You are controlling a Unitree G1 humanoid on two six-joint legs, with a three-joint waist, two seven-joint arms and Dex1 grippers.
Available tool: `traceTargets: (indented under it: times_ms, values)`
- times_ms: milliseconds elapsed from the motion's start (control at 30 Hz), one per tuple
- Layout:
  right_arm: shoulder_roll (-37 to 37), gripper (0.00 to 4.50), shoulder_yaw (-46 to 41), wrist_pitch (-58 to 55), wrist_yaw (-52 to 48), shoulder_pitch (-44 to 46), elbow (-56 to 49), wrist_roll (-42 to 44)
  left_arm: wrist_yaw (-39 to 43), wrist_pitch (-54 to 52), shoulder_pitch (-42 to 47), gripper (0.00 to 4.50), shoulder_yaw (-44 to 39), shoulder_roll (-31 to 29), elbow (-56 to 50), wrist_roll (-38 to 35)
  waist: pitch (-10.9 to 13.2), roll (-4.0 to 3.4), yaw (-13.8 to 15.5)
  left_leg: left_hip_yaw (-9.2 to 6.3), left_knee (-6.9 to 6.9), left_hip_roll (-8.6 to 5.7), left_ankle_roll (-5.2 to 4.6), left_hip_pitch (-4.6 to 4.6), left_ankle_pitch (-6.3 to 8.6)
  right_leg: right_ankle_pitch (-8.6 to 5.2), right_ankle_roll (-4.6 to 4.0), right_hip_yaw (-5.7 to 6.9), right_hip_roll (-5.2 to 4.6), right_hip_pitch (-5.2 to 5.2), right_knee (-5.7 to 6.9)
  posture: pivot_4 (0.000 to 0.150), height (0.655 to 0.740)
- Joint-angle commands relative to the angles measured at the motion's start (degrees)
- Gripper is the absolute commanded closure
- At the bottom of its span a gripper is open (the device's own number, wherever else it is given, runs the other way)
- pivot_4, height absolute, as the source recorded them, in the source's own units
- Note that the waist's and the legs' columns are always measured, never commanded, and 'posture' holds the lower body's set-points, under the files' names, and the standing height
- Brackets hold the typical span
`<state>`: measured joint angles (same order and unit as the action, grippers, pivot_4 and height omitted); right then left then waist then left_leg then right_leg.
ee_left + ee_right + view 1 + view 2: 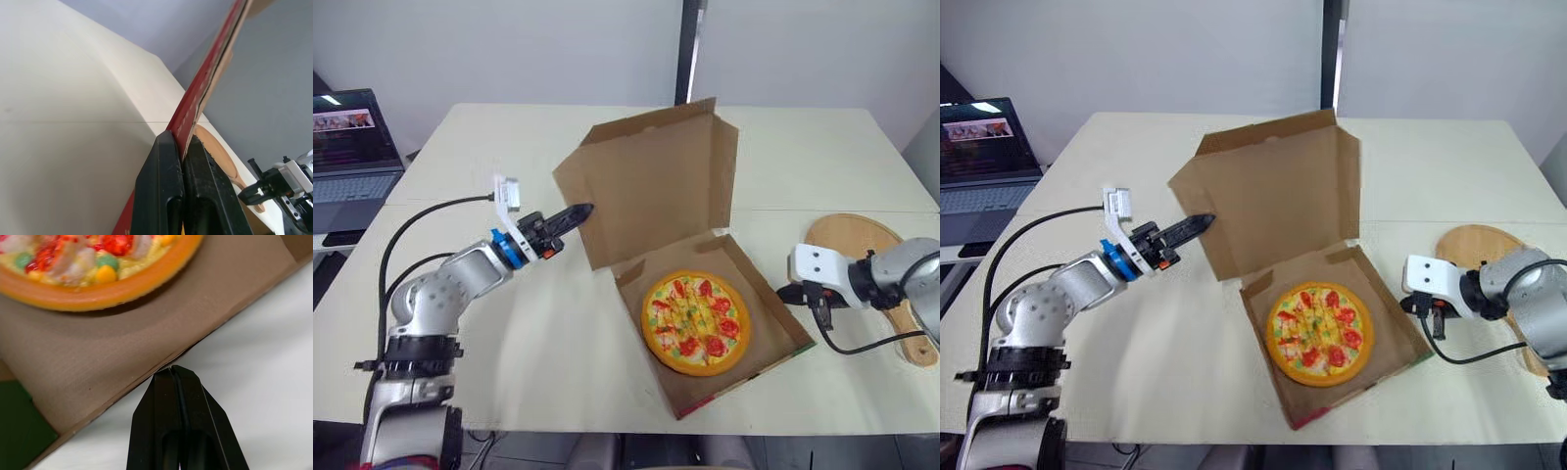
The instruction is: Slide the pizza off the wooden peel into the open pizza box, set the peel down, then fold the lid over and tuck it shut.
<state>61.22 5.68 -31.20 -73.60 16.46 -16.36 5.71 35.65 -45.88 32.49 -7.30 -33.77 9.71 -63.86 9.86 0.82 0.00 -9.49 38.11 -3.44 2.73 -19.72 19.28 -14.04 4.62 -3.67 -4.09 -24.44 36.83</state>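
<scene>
The pizza (695, 321) lies flat in the cardboard box (770, 328), whose lid (656, 181) stands nearly upright behind it. My left gripper (579, 211) is at the lid's left edge; in the left wrist view it (182, 142) is shut on that edge, with the red outer face and brown cardboard running between its fingers. My right gripper (786, 292) is shut with nothing in it, and its tip (173, 369) rests against the outside of the box's right wall. The wooden peel (850, 238) lies bare on the table behind my right arm.
An open laptop (347, 147) sits on a separate surface at the far left. Black cables loop from both arms over the table (509, 323). The box's near corner (683, 411) is close to the table's front edge.
</scene>
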Motion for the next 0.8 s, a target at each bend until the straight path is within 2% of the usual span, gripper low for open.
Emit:
traceTargets:
  times_ms: [33, 300, 567, 700, 800]
  values:
    - [1.2, 4.46, -4.3, -4.3, 0.6, -2.7, -7.8, 4.3, 5.8, 0.3, 5.0, 4.50, 1.1, 1.0, 3.8, 4.4, 0.0, 0.00, -0.1, 0.00, 0.00, 0.02, 0.00, -0.02, 0.00, 0.00, 0.00, 0.01, 0.01, -0.03, 0.00, 0.150, 0.7341]
    - [-0.7, 4.46, -8.5, -13.8, 6.5, -8.4, -16.5, 10.2, 15.6, 0.8, 13.8, 4.50, 2.2, 2.9, 11.8, 12.9, 0.0, 0.04, -0.1, 0.03, 0.02, 0.02, 0.03, -0.16, -0.02, 0.02, 0.00, 0.00, 0.00, -0.24, 0.06, 0.150, 0.7341]
    - [-2.1, 4.46, -10.5, -17.1, 12.5, -10.5, -17.5, 13.0, 21.3, 3.1, 17.2, 4.50, 2.4, 3.8, 15.0, 20.0, 0.0, 0.05, -0.1, 0.03, 0.04, 0.01, 0.03, -0.17, -0.02, 0.02, 0.01, 0.00, 0.00, -0.24, 0.06, 0.150, 0.7341]
    - [-3.1, 4.46, -16.2, -15.2, 15.8, -10.7, -15.0, 13.1, 21.8, 7.7, 16.1, 4.50, 2.6, 4.7, 13.4, 24.2, 0.0, 0.06, 0.0, 0.03, 0.06, 0.00, 0.03, -0.19, -0.02, 0.03, 0.02, 0.00, -0.02, -0.25, 0.06, 0.150, 0.7341]
    - [-5.7, 3.83, -22.0, -14.9, 19.0, -9.7, -13.2, 14.4, 21.4, 11.4, 14.7, 4.50, 2.4, 5.2, 10.5, 26.7, 0.0, 0.06, 0.0, 0.04, 0.08, -0.01, 0.03, -0.19, -0.02, 0.03, 0.02, -0.02, -0.03, -0.24, 0.07, 0.150, 0.7341]
